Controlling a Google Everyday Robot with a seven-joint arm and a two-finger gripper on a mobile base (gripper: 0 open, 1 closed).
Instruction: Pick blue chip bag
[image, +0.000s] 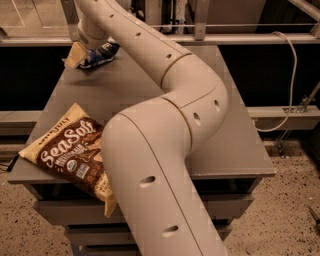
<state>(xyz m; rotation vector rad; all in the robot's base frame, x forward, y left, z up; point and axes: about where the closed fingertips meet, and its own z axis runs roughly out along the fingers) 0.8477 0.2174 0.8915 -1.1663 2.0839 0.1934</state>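
Observation:
The blue chip bag (101, 53) is small, dark blue and crinkled, at the far left corner of the grey table (135, 85). My gripper (86, 55) reaches there at the end of the long cream arm (165, 100) and is fully open. One tan finger (74, 55) shows on the bag's left side; the other is hidden behind the bag and wrist. The bag sits on the tabletop with a shadow under it.
A large cream-and-brown "SeaSalt" bag (70, 150) lies at the front left of the table, overhanging the edge. The arm's elbow covers the table's middle. A rail (240, 37) runs behind the table. A white cable (292, 75) hangs at the right.

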